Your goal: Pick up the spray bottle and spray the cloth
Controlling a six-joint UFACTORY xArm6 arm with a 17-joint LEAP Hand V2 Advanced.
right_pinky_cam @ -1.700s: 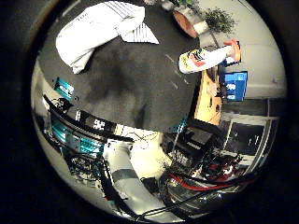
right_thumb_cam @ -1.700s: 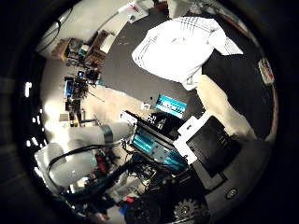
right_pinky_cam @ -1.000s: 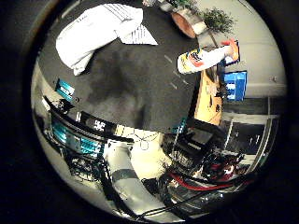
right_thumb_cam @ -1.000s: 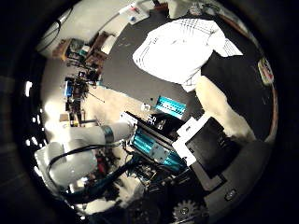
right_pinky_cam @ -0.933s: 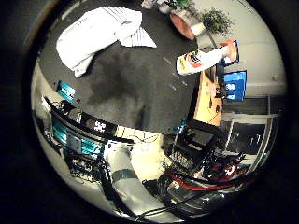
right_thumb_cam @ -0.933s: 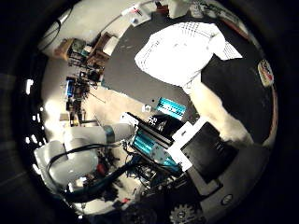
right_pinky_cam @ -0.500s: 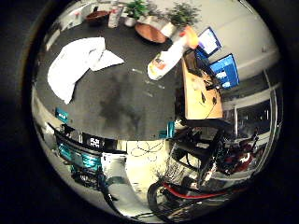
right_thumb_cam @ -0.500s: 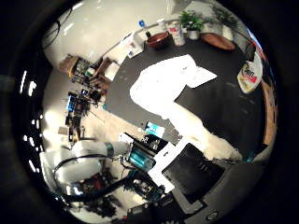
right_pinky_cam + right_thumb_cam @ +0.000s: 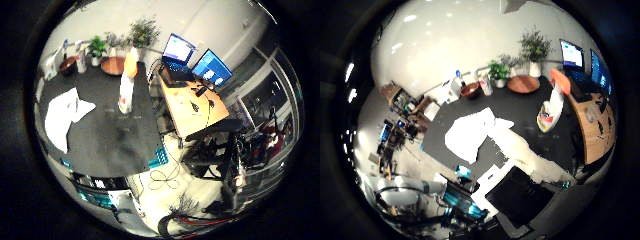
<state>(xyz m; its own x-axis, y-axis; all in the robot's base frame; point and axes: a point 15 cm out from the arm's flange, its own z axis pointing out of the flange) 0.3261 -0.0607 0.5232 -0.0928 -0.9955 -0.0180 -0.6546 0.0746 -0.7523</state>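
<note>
Spray bottle [image 9: 126,90] and cloth [image 9: 62,117] now look farther away.

The worktop [image 9: 105,140] looks matt and dark, with a dull, slightly mottled sheen, and the cloth [image 9: 467,135] on it is soft white fabric lying in loose folds. The bottle [image 9: 126,92] looks like smooth white plastic with an orange plastic top, faintly glossy. The desk [image 9: 192,107] beside the worktop has a smooth pale wood finish, the bowl [image 9: 470,90] and the round tray [image 9: 523,84] at the worktop's far end look like reddish-brown wood or clay, and the wall [image 9: 455,40] behind is plain, pale and matt.
</note>
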